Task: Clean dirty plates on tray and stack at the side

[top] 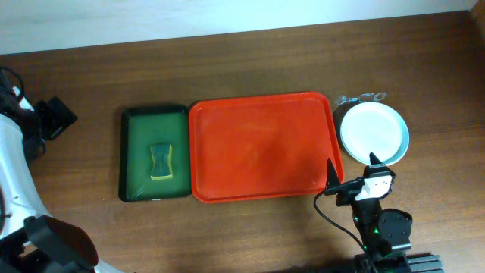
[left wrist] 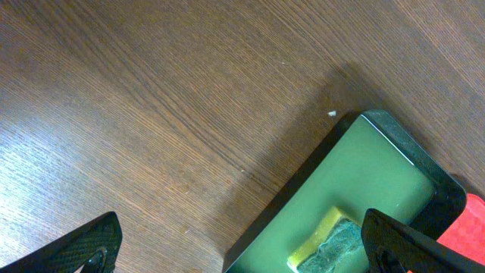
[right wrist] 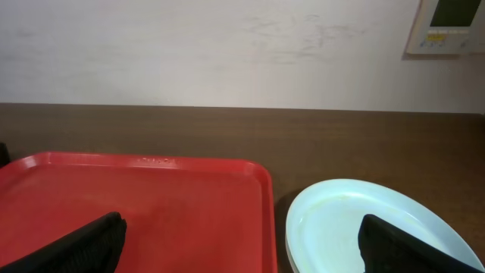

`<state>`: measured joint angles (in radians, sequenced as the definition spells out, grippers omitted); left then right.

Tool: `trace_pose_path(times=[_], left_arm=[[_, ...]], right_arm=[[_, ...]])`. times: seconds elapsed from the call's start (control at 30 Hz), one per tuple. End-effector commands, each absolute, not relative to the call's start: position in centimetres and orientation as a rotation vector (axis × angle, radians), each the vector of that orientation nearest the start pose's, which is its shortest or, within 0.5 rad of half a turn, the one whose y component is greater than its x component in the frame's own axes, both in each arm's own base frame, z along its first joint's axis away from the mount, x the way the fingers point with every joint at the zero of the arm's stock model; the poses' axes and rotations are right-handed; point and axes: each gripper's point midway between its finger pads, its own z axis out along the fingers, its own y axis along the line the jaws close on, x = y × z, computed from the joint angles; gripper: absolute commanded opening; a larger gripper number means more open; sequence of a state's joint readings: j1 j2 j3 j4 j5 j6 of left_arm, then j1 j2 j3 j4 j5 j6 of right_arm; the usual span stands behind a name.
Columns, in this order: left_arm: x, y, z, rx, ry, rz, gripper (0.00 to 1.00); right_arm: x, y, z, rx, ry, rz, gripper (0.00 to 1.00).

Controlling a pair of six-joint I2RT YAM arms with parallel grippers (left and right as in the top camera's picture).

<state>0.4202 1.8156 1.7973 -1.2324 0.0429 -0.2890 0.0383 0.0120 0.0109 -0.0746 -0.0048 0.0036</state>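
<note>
Overhead: glossy red rounded-corner tray [top: 261, 148] lying on wood-grain worktop [top: 227, 61], left of right pincer [top: 352, 171]; round pale plates [top: 374, 130] sitting stacked just beyond it.
Left wrist: left pincer [left wrist: 242, 227] gaping wide, gripping nothing; dark-rimmed green tray [left wrist: 379, 167] below-right.
Right wrist: right pincer gaping, gripping nothing; plates ahead-right.

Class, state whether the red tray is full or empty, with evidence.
Empty: the red tray shows only bare surface overhead; the plates sit stacked on the table beside it.
</note>
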Motion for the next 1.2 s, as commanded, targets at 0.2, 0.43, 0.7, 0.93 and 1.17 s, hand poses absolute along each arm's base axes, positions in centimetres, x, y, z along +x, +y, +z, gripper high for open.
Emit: trace_pose_path(times=[0.2, 0.43, 0.7, 0.93, 1.17], left_arm=[[36.0, 15.1, 26.0, -0.911, 2.478, -0.02, 0.99], [26.2, 7.3, 42.3, -0.604, 2.042, -0.047, 0.99], [17.9, 0.0, 45.6, -0.289, 1.922, -0.203, 0.99], [17.3, 0.9, 37.7, -0.337, 1.989, -0.137, 0.99], [18.6, 0.6, 33.7, -0.332, 1.642, -0.249, 0.99]], right_arm=[[24.6, 0.9, 15.5, -0.024, 1.653, 0.026, 0.98], [24.6, 0.9, 15.5, -0.024, 1.653, 0.026, 0.98], [24.6, 0.9, 15.5, -0.024, 1.653, 0.026, 0.98], [24.6, 0.9, 15.5, -0.024, 1.653, 0.026, 0.98], [24.6, 0.9, 15.5, -0.024, 1.653, 0.026, 0.98]])
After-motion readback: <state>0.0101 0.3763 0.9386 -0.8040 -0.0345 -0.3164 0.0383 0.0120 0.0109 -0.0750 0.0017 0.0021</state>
